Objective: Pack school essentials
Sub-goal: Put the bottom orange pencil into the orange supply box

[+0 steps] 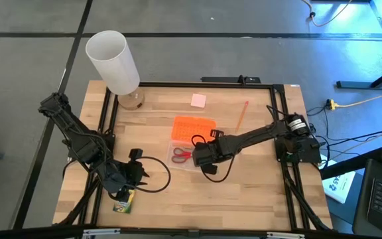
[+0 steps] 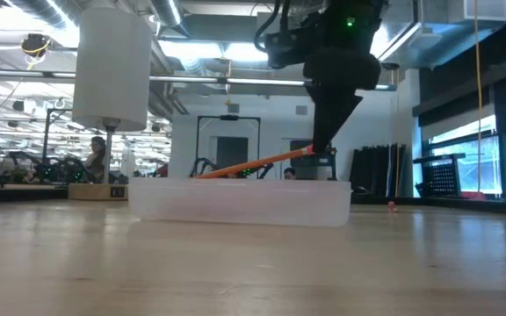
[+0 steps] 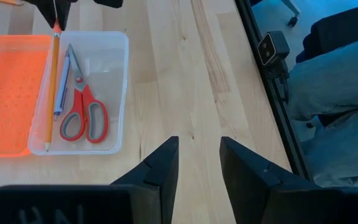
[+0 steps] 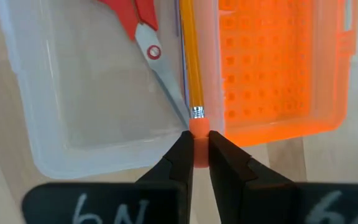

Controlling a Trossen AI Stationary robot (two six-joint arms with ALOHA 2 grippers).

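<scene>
- The right tool (image 4: 199, 149) is pinched shut on the eraser end of an orange pencil (image 4: 191, 56), right at the rim of the clear box (image 4: 73, 124).
- In the low view the pencil (image 2: 253, 164) slopes: the held end is up at the tool (image 2: 323, 149), and the tip end drops toward the box rim (image 2: 235, 184). Whether the tip touches the floor of the box I cannot tell.
- The left wrist view shows the pencil (image 3: 51, 87) lying along the box wall next to the orange lid (image 3: 8, 93), beside a grey pen (image 3: 63, 84) and the red-handled scissors (image 3: 82, 106), both already in the box.
- To do this step well, I judge the held end should be lowered until the pencil lies flat inside, kept parallel to the pen, and nudged off the wall toward the box interior so it does not hang on the rim between box and lid. Release should come only once it is low, or it may bounce out.
- Farther out on the table (image 1: 257, 192), another orange pencil (image 1: 241, 116) and the pink sticky notes lie unpacked beyond the box.
- The left tool (image 3: 197, 165), fingers parted and empty, waits near the table's front-left, close by the crayon box (image 1: 124, 201).
- A tall white cylinder (image 1: 113, 62) stands at the far-left corner, well clear.
</scene>
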